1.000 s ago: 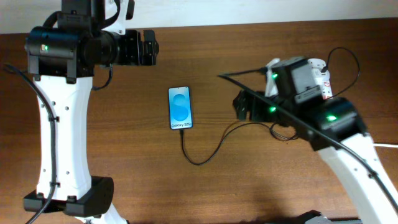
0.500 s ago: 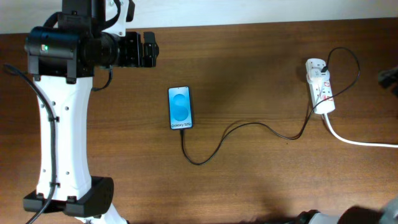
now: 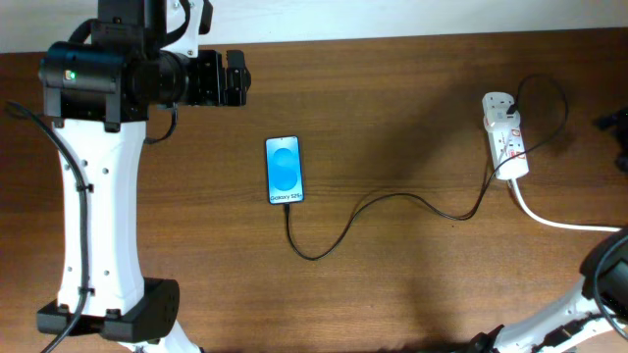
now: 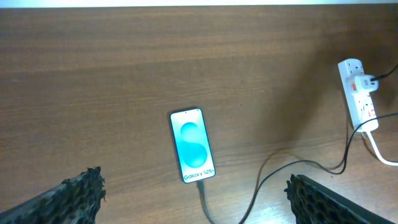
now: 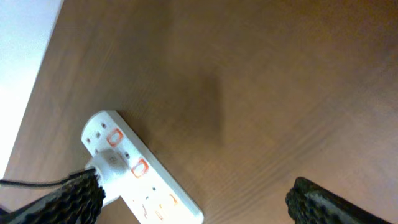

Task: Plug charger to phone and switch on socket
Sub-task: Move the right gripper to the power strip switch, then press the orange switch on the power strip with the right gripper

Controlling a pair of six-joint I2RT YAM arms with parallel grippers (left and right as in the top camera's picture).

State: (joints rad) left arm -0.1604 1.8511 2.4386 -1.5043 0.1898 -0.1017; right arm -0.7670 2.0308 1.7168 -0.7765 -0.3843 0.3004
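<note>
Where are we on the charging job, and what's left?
The charger looks plugged into the phone, its other end at the socket. Nothing is in hand: left fingers and right fingers are spread, empty. I cannot tell whether the socket's switch is on.

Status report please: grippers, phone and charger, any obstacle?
Left gripper open, empty; right gripper open, empty. Charger meets phone at its bottom edge, other end at socket. Switch state unreadable. No obstacle seen.
</note>
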